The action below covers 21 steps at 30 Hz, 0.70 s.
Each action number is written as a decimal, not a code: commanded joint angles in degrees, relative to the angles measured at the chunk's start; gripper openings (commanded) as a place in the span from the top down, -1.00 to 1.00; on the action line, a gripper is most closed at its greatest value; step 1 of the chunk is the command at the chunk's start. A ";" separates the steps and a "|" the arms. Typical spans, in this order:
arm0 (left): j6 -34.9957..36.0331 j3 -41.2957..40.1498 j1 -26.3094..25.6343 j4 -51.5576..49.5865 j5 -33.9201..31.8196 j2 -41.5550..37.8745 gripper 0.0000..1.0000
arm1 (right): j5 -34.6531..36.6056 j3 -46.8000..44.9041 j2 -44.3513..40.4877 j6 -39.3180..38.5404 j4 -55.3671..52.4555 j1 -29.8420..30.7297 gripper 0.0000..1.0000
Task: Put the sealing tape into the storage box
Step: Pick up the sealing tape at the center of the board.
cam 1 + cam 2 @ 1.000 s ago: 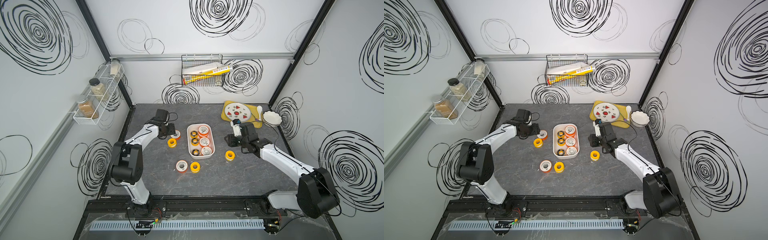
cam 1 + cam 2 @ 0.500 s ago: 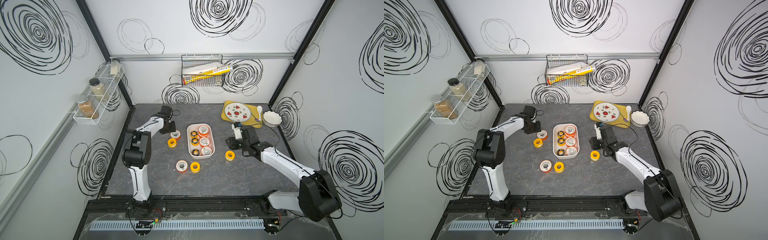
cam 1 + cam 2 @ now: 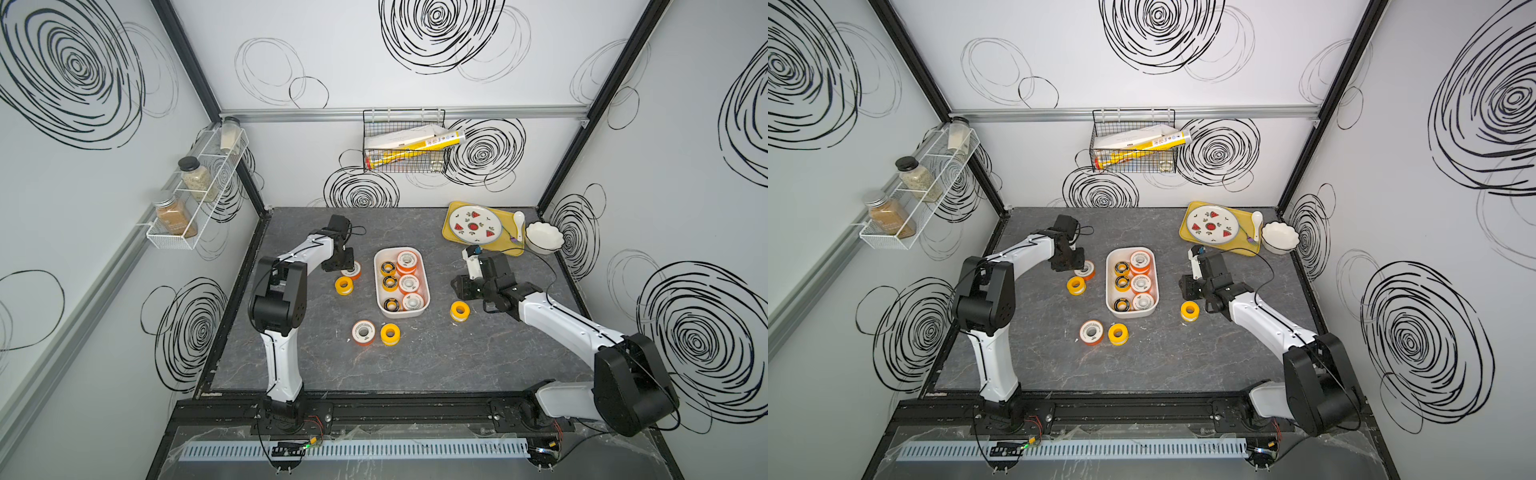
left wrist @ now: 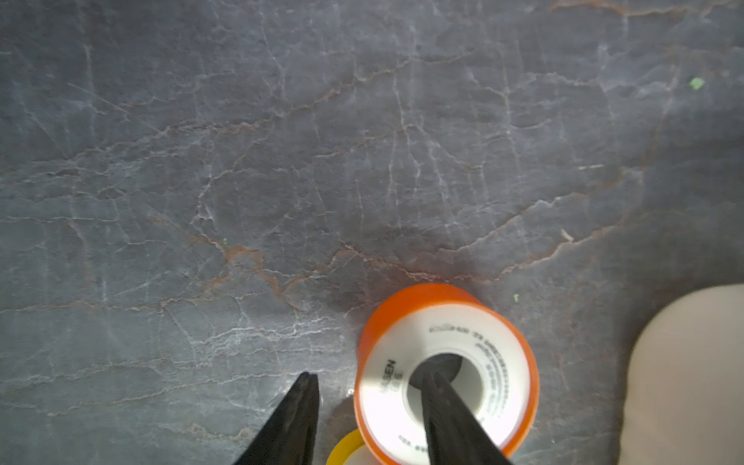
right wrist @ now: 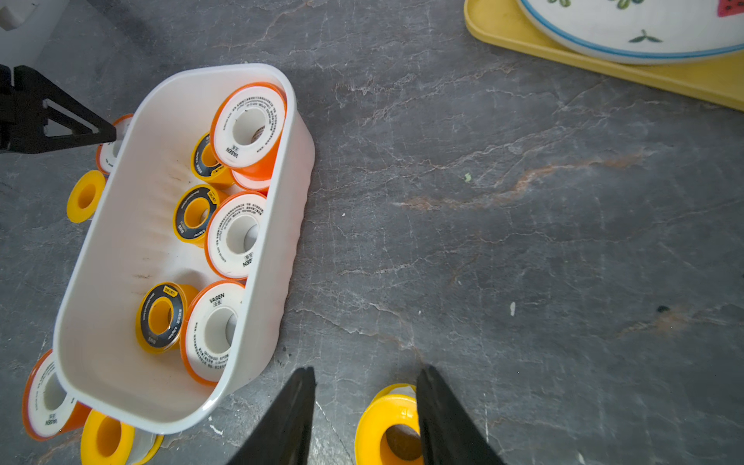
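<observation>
Left gripper has narrowed to half-open, gripping nothing, one jaw inside the orange, white-faced tape spool just left of the white plastic storage box. Next: pinch, lift. Right gripper half-open, empty.

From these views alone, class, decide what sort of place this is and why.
Likely a robot test booth dressed as a kitchen corner: a left arm and right arm stand on a front rail, the white walls carry scribbled black spirals, and a spice rack and plate are props.
</observation>
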 commanded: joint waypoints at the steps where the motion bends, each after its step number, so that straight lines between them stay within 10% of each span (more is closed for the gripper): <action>1: 1.20 0.29 -1.14 -0.53 -0.79 1.61 0.02 | 0.46 0.48 0.84 -0.61 0.56 0.14 0.05; 21: 0.38 1.71 -0.90 -1.52 -0.24 6.23 0.26 | -2.31 1.04 2.99 -0.76 0.61 0.09 0.05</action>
